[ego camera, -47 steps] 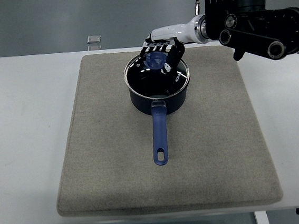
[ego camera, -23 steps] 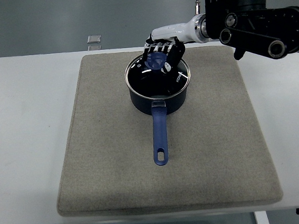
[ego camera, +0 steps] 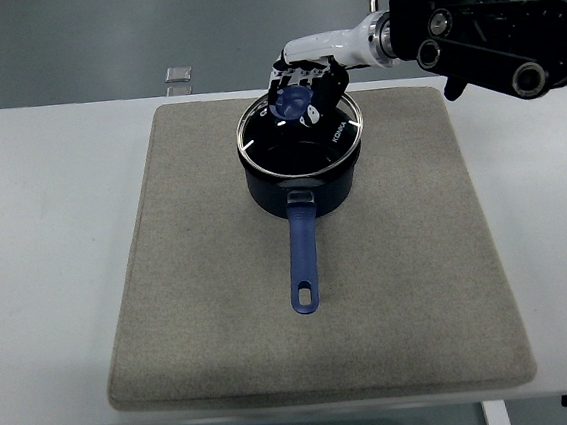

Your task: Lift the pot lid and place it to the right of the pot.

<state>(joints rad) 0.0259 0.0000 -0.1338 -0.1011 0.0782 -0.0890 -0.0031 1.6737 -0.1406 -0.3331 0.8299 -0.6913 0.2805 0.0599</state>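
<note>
A white counter [ego camera: 46,245] carries a large grey rectangular fabric mat [ego camera: 226,349] that covers most of its middle. Behind the mat's far left corner, a small pale square object [ego camera: 179,75] lies beyond the counter's far edge; what it is cannot be told.

On the far half of the mat stands a dark blue round saucepan [ego camera: 307,192]. Its long blue handle [ego camera: 302,261] points toward the near edge and ends in a loop with a hole. Above the saucepan's mouth sits the round glass pot lid with a metal rim [ego camera: 300,141]. It is tilted, its far right side raised higher than its near left side, and it appears lifted off the rim of the saucepan on that side, though it is directly over the saucepan, not beside it.

The right robot hand [ego camera: 304,88] is closed around the lid's blue knob [ego camera: 295,101], with its dark fingers [ego camera: 324,92] curled down over the knob from behind and from the right. A white wrist section joins the hand to the black right arm [ego camera: 487,27], which comes in from the upper right edge and reaches leftward, held above the far edge of the mat.
</note>
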